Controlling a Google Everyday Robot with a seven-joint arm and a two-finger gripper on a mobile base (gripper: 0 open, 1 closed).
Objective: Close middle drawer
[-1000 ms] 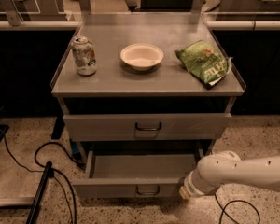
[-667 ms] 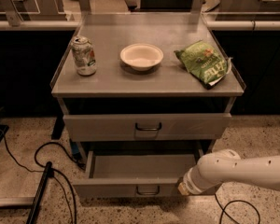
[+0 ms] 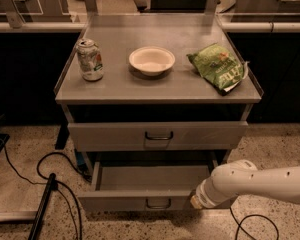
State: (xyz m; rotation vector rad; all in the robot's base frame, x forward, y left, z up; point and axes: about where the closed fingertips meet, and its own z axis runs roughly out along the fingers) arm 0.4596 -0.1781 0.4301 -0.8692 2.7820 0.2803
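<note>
Fingers at right end of pulled-out grey middle drawer, openness unclear, shallow tray, dark centre handle

- Middle drawer: pulled out under the top drawer; tray reachable from above and from the front.
- Front panel, right end: claw close against it; white arm blocks the floor to the right.
- Left floor: black cable and dark pole.
- Tabletop: can, bowl, green bag, with gaps between them.
</note>
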